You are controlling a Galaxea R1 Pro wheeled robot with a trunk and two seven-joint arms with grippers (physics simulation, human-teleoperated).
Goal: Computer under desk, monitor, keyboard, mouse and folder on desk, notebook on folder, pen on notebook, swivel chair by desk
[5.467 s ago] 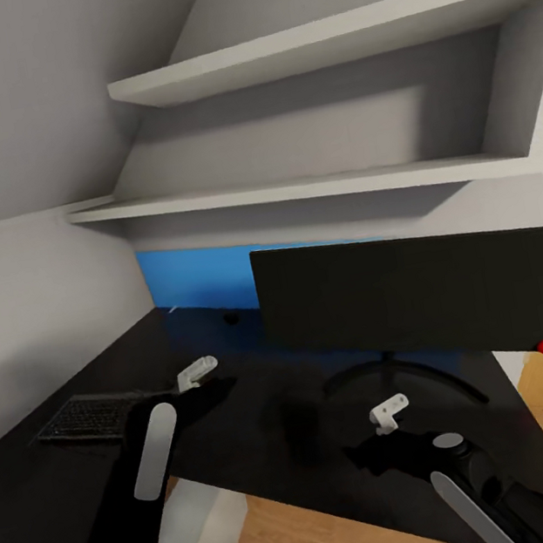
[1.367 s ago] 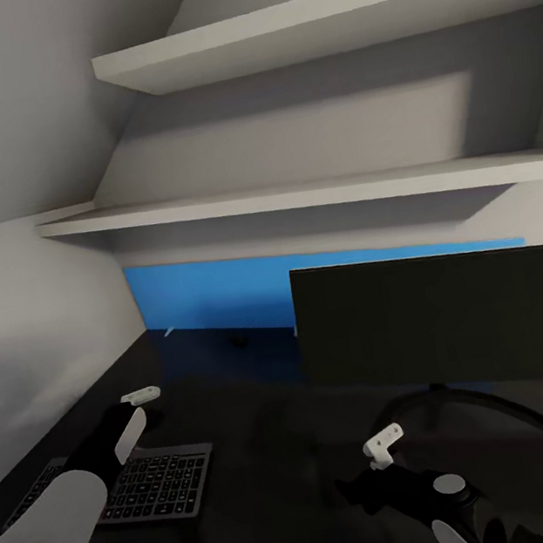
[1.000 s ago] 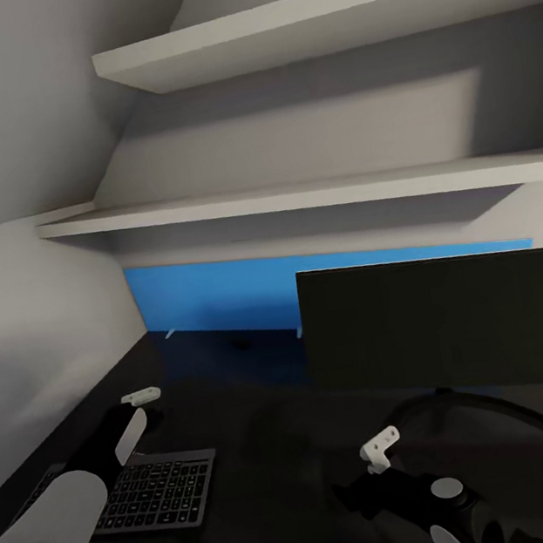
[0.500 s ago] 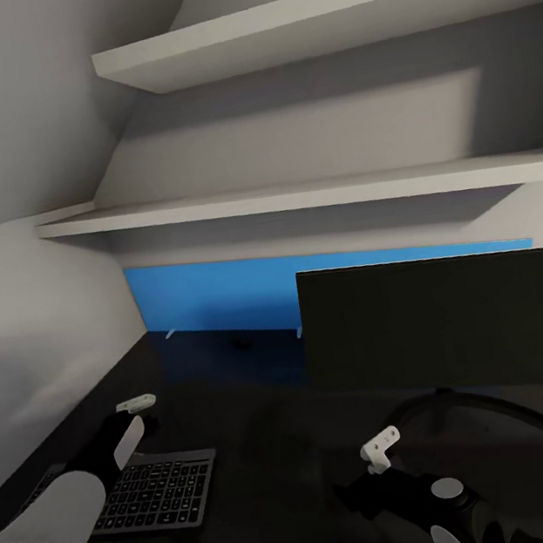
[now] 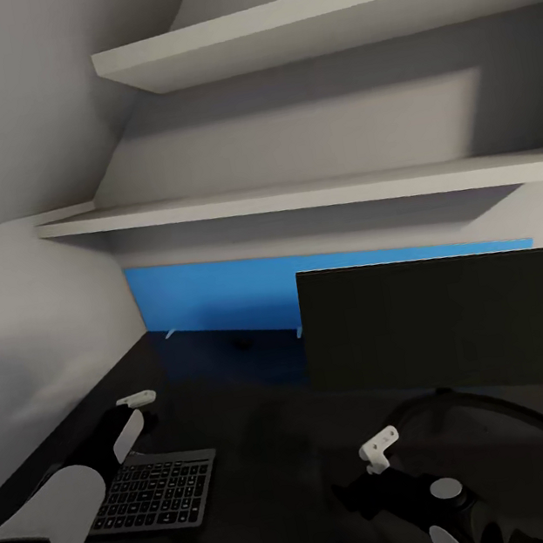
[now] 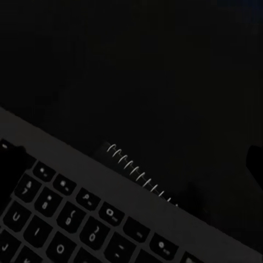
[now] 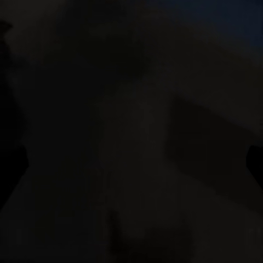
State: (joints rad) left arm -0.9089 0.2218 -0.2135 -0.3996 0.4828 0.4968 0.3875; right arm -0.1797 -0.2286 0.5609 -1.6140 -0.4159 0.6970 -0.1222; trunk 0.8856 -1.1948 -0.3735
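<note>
Shelves (image 5: 319, 29) hung above your glossy desk (image 5: 243, 418); the keyboard (image 5: 154, 494) lay lower left beside your left gripper (image 5: 136, 399), the monitor (image 5: 448, 321) right. Jaw states: I couldn't tell.

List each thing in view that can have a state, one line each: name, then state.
keyboard: lying flat on the desk, keys up, beside the monitor
monitor: upright on the desk, screen dark
desk: bearing keyboard and monitor
left gripper: above the desk past the keyboard, holding nothing visible
right gripper: near the monitor's base, grip unclear
</note>
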